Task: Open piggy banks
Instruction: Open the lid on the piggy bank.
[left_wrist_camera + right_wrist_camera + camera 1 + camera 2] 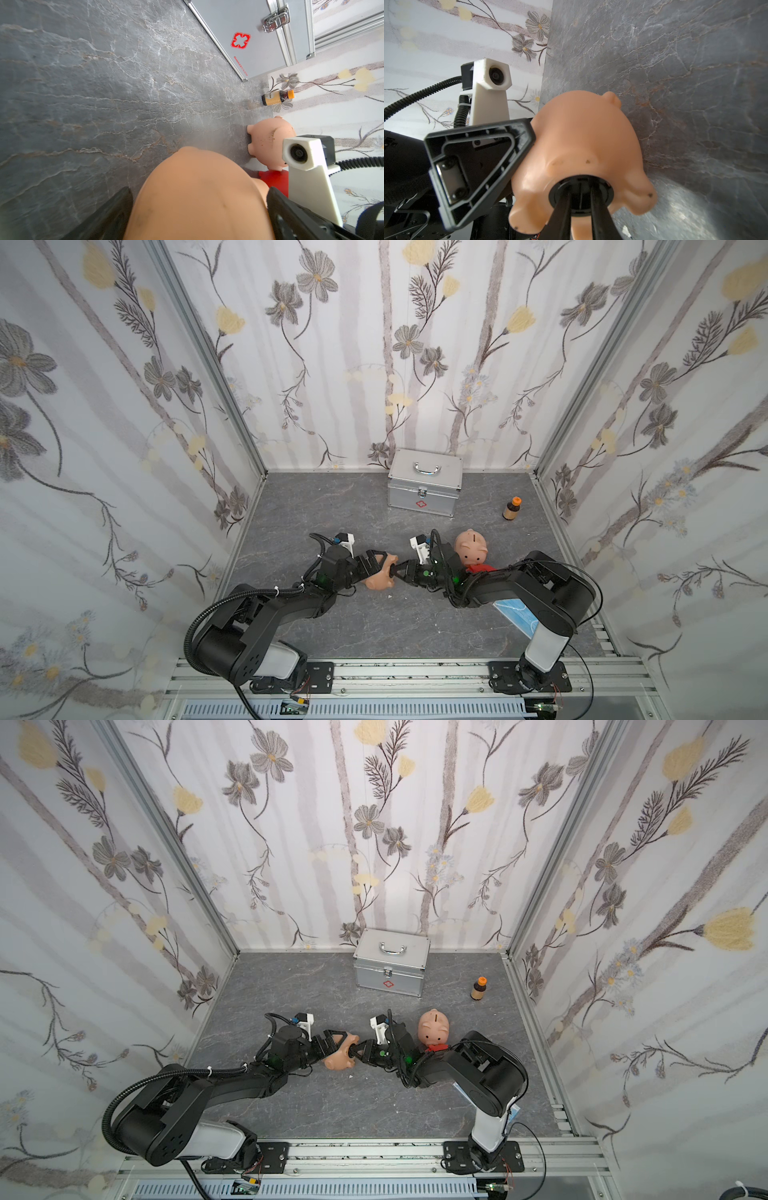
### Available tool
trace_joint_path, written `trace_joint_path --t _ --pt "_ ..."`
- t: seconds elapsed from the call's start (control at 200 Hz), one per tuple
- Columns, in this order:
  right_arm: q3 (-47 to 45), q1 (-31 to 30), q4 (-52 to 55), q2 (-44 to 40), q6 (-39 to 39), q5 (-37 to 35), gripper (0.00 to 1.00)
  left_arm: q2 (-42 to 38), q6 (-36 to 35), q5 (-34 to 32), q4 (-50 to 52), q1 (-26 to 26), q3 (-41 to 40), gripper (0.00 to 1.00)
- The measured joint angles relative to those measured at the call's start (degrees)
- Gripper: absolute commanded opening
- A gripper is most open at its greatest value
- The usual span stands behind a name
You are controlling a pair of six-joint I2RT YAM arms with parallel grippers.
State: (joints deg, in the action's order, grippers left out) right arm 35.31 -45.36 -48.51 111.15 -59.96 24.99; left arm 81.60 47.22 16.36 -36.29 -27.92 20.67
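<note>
A peach-pink piggy bank [380,580] [338,1061] is held off the floor between both arms, belly toward the right arm. My left gripper [380,570] [197,218] is clamped wide around its body [197,193]. My right gripper [397,570] [581,187] has its fingers nearly together inside the recess of the black round plug [606,193] in the belly [581,141], shut on the plug's middle ridge. A second peach-pink piggy bank [469,547] [433,1027] [268,141] stands upright behind the right wrist. A red piggy bank [480,568] [274,178] beside it is mostly hidden by the right arm.
A silver metal case [424,483] [390,963] stands against the back wall. A small brown bottle [512,509] [276,97] with an orange cap stands to its right. A blue-and-white flat packet [513,612] lies under the right arm. Walls close three sides.
</note>
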Motion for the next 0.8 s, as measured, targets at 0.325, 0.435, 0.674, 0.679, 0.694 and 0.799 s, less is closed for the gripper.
trace_joint_path --t 0.325,0.435,0.674,0.679,0.694,0.799 --pt "1.01 0.13 -0.07 1.03 -0.11 0.94 0.20 0.92 0.79 -1.07 -1.22 -0.24 0.22 1.00" --pt "1.33 0.15 -0.17 1.27 -0.42 1.03 0.21 0.90 0.79 -1.53 -1.22 -0.28 0.22 1.00" --pt "2.27 0.15 1.36 1.18 -0.76 0.90 0.22 0.87 0.85 -2.58 -1.22 -0.42 0.22 1.00" --pt "2.27 0.15 1.38 1.16 -0.81 0.90 0.22 0.87 0.87 -2.60 -1.22 -0.42 0.22 1.00" --pt "2.29 0.15 1.44 1.14 -0.90 0.90 0.22 0.87 0.90 -2.67 -1.22 -0.44 0.22 1.00" --pt "2.29 0.17 1.70 0.90 -1.49 0.85 0.22 0.90 0.94 -2.84 -1.22 -0.52 0.22 1.00"
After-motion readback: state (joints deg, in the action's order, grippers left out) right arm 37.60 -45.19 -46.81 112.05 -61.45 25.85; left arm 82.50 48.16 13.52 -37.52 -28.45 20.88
